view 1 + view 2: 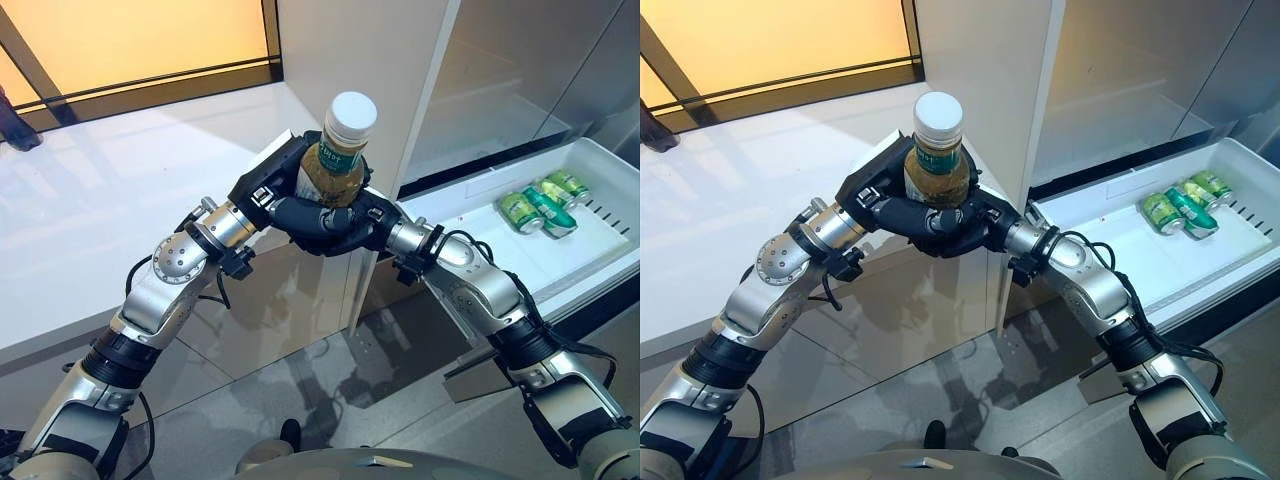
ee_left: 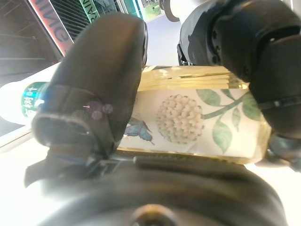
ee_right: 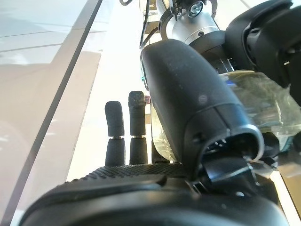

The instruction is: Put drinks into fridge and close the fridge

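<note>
A bottle (image 1: 340, 150) with a white cap, a floral label and pale drink is held upright in the air between the counter and the fridge. My left hand (image 1: 268, 185) comes from the left, with its thumb and fingers curled round the bottle's body (image 2: 188, 117). My right hand (image 1: 368, 222) comes from the right and grips the lower part of the bottle (image 3: 263, 94), its thumb (image 3: 188, 108) lying against it. The two hands overlap at the bottle's base. The fridge's white drawer (image 1: 470, 195) stands pulled out at the right, with green cans (image 1: 540, 205) lying in it.
A white counter (image 1: 120, 200) runs along the left, below the left arm. A tall white fridge panel (image 1: 370, 60) stands just behind the bottle. Grey floor tiles (image 1: 330, 380) lie below the arms.
</note>
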Controlling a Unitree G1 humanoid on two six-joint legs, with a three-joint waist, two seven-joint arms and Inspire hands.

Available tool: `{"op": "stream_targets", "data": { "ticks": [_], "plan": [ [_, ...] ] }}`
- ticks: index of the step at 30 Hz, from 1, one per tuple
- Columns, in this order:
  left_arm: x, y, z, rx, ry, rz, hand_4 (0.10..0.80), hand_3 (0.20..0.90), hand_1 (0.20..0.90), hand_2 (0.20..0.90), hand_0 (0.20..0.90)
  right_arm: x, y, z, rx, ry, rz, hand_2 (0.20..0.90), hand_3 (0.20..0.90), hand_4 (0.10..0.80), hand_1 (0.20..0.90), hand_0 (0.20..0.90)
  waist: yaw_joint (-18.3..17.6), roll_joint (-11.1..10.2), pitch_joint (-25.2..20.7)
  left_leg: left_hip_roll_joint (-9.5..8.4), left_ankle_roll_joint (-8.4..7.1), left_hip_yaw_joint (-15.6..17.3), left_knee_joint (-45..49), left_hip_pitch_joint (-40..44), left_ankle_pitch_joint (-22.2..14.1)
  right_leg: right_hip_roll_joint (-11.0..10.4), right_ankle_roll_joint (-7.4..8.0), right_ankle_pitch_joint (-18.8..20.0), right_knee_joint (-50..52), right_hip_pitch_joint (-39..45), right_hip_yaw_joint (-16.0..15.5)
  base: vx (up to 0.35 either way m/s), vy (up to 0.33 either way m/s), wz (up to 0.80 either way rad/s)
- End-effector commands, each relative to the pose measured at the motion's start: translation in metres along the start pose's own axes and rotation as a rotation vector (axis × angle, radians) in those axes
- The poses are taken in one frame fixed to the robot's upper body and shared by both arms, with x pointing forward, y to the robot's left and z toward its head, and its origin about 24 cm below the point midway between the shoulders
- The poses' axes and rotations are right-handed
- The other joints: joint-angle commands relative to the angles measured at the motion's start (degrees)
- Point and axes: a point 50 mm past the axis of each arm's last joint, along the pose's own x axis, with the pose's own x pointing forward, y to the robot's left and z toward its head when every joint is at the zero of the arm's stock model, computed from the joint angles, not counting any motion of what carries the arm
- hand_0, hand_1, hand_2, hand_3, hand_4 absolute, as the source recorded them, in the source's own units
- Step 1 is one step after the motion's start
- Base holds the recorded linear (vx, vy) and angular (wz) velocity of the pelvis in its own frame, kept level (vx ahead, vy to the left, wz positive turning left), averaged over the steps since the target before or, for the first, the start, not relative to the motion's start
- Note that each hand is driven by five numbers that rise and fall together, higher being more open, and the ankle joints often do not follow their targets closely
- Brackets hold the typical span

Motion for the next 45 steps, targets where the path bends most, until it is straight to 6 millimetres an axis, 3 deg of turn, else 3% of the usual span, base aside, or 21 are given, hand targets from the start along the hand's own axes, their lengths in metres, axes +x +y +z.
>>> {"op": "stream_targets", "data": {
  "ticks": [1,5,6,7,32,45],
  "plan": [
    [0.033,-0.007,0.064,0.006,-0.393,-0.078,0.1,0.2,0.3,0.3,0.3,0.024,0.012,0.067,-0.039,-0.31,0.072,0.3,0.2,0.1,0.3,0.3,-0.45,-0.39,-7.17,-2.58,1.61,-1.0,0.06,2.11,-6.49,-0.97,2.94,2.31,1.15,-2.93,0.24,0.0,0.0,0.0],
    [0.033,-0.007,0.064,0.007,-0.387,-0.071,0.1,0.2,0.3,0.3,0.3,0.023,0.011,0.067,-0.038,-0.315,0.064,0.3,0.2,0.1,0.3,0.3,-0.44,-0.37,-7.21,-2.55,1.61,-0.96,0.06,2.16,-6.54,-0.97,3.01,2.35,1.13,-2.88,0.24,0.0,0.0,0.0],
    [0.032,-0.006,0.063,0.011,-0.38,-0.066,0.339,0.439,0.505,0.505,0.505,0.022,0.01,0.068,-0.038,-0.317,0.059,0.3,0.2,0.1,0.3,0.3,-0.42,-0.38,-7.23,-2.5,1.6,-0.88,0.06,2.16,-6.51,-0.97,3.04,2.39,1.11,-2.87,0.23,0.0,0.0,0.0],
    [0.032,-0.005,0.062,0.014,-0.376,-0.062,0.8,0.9,0.9,0.9,0.9,0.022,0.009,0.068,-0.037,-0.321,0.055,0.3,0.2,0.1,0.3,0.3,-0.41,-0.4,-7.26,-2.49,1.59,-0.86,0.06,2.12,-6.48,-0.97,3.06,2.41,1.09,-2.89,0.25,0.0,0.0,0.0],
    [0.02,0.015,0.054,0.066,-0.311,0.08,0.8,0.9,0.9,0.9,0.9,0.011,-0.006,0.076,-0.039,-0.381,-0.058,0.3,0.2,0.1,0.3,0.3,-0.14,-0.35,-7.22,-2.43,1.56,-1.07,0.06,2.09,-6.48,-0.87,3.0,2.46,1.01,-2.88,0.1,0.0,0.0,0.0],
    [-0.026,0.043,0.038,0.105,-0.181,0.271,0.8,0.9,0.9,0.9,0.9,-0.026,-0.029,0.105,-0.125,-0.511,-0.215,0.3,0.2,0.1,0.3,0.3,0.92,-0.52,-7.05,-2.48,1.57,-1.69,0.08,1.59,-6.16,-0.84,2.87,2.45,0.96,-3.01,-0.39,-0.008,0.003,0.0]
  ]
}}
